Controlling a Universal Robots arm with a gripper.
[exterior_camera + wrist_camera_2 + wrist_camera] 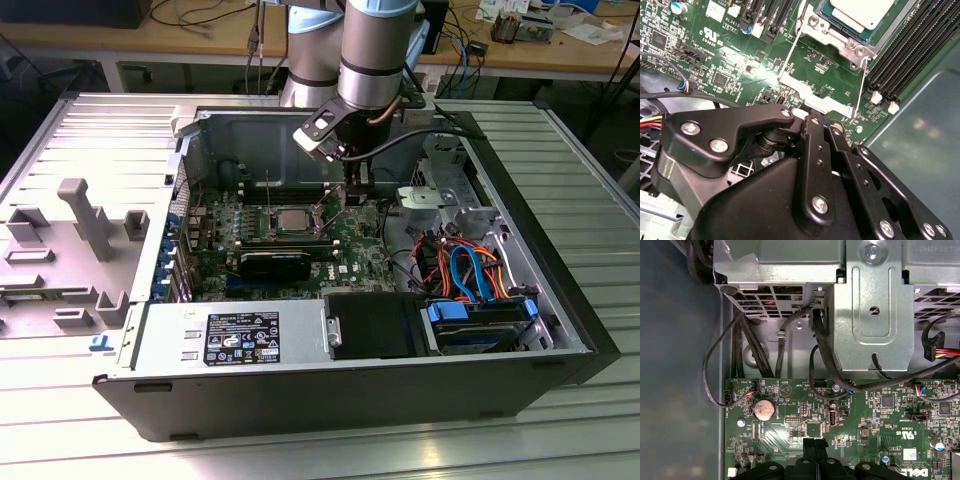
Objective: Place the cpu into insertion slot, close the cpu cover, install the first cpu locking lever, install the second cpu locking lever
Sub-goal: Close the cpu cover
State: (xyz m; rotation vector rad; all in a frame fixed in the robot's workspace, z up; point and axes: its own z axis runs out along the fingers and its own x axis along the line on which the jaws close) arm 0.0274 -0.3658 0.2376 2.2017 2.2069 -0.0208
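The cpu (290, 217) (860, 11) lies with its silver top up in the insertion slot (291, 233) (839, 43) on the green board. The cpu cover (336, 214) (815, 97), a thin silvery frame, stands swung open off the slot on the exterior view's right side, and the board shows through its window. My gripper (352, 198) (823, 123) (814, 444) hangs just beyond the cover's free edge. Its black fingers (812, 131) are shut together, with the tips at or touching that edge. I cannot see anything held between them.
The board sits deep in an open metal computer case (300, 345). Black memory slots (912, 45) run beside the socket. A drive cage (875, 305) and loose cables (740, 345) lie to the right of the gripper in the exterior view. Coloured cables (465, 270) fill the exterior view's right. A grey fixture (85, 215) stands outside the case.
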